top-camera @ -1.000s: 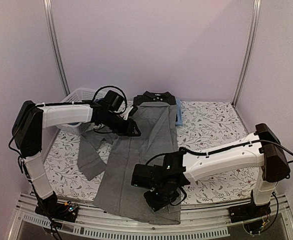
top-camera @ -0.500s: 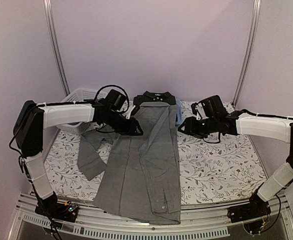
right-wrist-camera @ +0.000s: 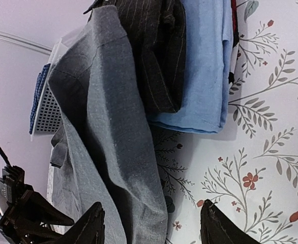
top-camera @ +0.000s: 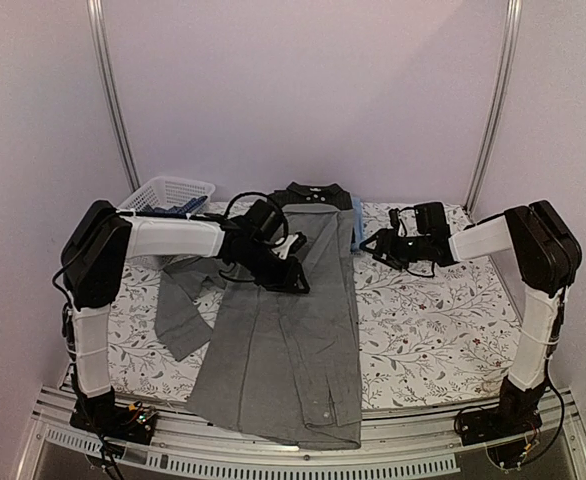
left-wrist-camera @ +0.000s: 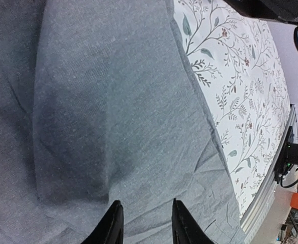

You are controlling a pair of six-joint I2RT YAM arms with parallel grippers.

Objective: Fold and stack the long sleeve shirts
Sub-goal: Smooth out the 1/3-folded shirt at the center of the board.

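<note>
The left gripper [left-wrist-camera: 144, 229], jaws parted and empty, hangs low over the grey shirt [top-camera: 283, 340], which lies spread from twelve to six, likely ready to pinch a fold. The right gripper [right-wrist-camera: 154, 206], wide and empty, points at the black shirt [top-camera: 313, 195] and blue shirt [top-camera: 357, 225] folded at twelve.

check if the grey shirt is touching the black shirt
Touching. The right wrist view shows the grey shirt lying over the edge of the black shirt, with no gap between them.
</note>
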